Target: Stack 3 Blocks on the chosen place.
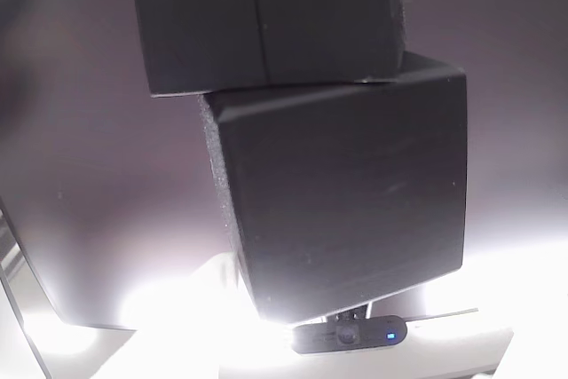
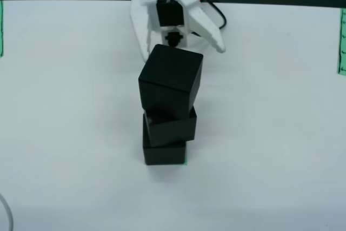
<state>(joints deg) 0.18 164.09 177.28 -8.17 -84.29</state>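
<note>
White end effector [image 2: 184, 41] sits near the far edge of the bench [image 2: 270, 133], its two fingers spread apart with nothing between them, just behind the stack and apparently clear of it, though the overhead angle makes the gap hard to judge.

Three black cubes stand stacked near the middle of the bench. The bottom cube [image 2: 165, 152] rests on a green patch [image 2: 185, 162] of which only a sliver shows at its near right corner. The middle cube [image 2: 170, 125] sits roughly square over it. The top cube [image 2: 170, 79] is turned out of line with the two below and looks shifted toward the far edge, though the steep view may exaggerate that. In the low close view, one cube face [image 1: 342, 193] looms large with another block [image 1: 266, 15] above it, offset to the left, against a dark screen panel [image 1: 80, 175] and a small webcam [image 1: 349, 335].

Matte printed plastic with a fine grain suggests the cubes are light, rigid and not slippery; they should not deform or break under a squeeze. Their lightness means a small nudge could shift the top one. Any correction would best take hold on two opposite flat side faces at mid-height, fingers parallel to those faces, lifting straight up before re-seating.
</note>
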